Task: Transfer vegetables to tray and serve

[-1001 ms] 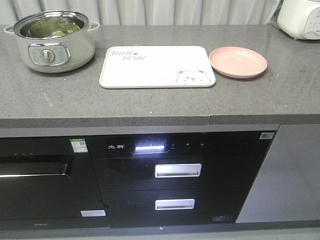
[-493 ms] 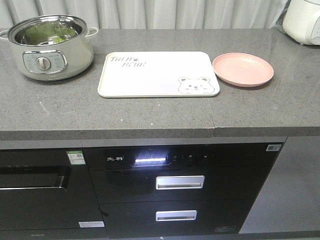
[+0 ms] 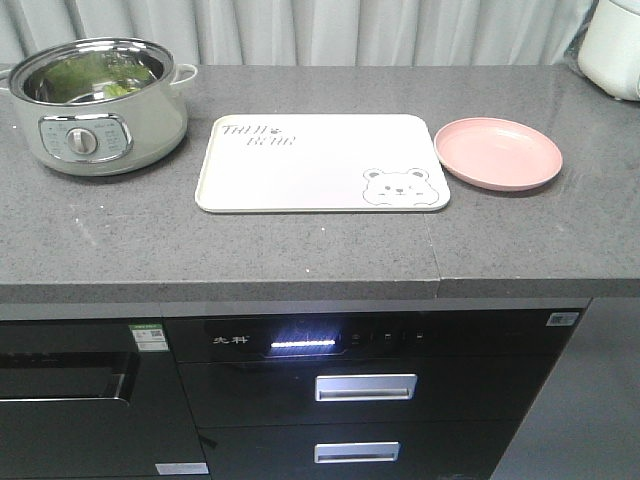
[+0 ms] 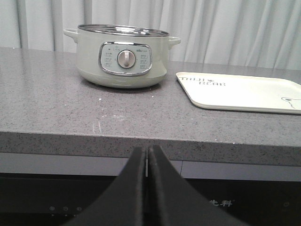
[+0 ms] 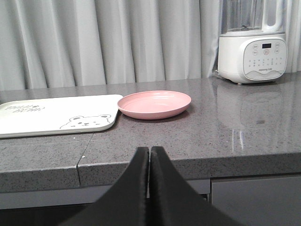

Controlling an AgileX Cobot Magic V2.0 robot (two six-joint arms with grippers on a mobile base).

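closer now: the counter point(image 3: 300, 250) sits lower and larger in the front view. vegetables point(image 3: 90, 75) lie in the pot point(image 3: 95, 105) left of the tray point(image 3: 320, 165), which is bare. left gripper point(image 4: 148, 160) and right gripper point(image 5: 149, 160) are both pinched closed on nothing, so i'd say no pick has started.

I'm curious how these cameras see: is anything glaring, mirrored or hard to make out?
Front view: the panel light strip blooms white, and the pot has a gleaming steel rim. Right wrist view: the countertop mirrors the blender, and the shut right hand is a featureless dark silhouette. Left wrist view: even light, with the left hand equally dark.
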